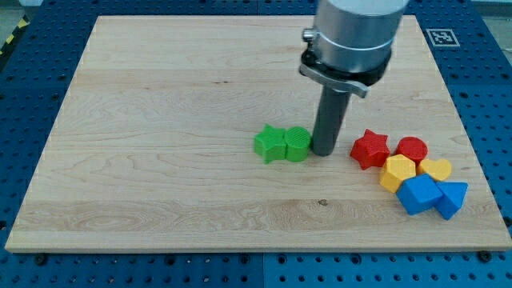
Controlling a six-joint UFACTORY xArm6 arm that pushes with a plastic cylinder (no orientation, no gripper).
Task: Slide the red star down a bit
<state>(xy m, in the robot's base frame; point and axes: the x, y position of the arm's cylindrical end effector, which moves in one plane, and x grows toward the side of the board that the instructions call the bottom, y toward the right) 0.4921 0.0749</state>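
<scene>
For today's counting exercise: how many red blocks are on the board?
2. The red star lies right of my tip; the red round block sits just right of the star. None appear hidden.

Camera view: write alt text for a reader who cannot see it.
My tip rests on a wooden board just right of a green round block and green star, left of the red star. Red, yellow and blue blocks cluster at the red star's right.
</scene>
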